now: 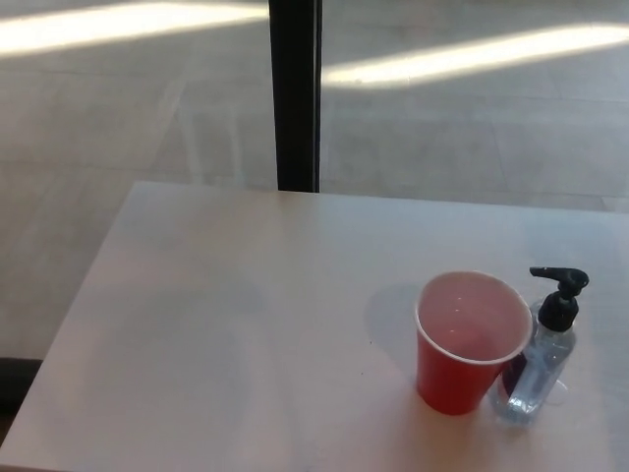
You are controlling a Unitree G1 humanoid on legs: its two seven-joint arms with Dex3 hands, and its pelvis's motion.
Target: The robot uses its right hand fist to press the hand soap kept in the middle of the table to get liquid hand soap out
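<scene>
Soap bottle (543,362) stands upright on pale counter (246,324), near right edge, black pump on top, spout pointing left. Red cup (466,344) just beside it on left, open mouth up, overlapping bottle's lower part from this angle. Black post (295,93) behind counter's far edge. No robot hand visible, left or right; finger state unknown.

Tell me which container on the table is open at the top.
The red plastic cup: its white rim is uncovered. The clear soap bottle beside it is capped by a black pump.
</scene>
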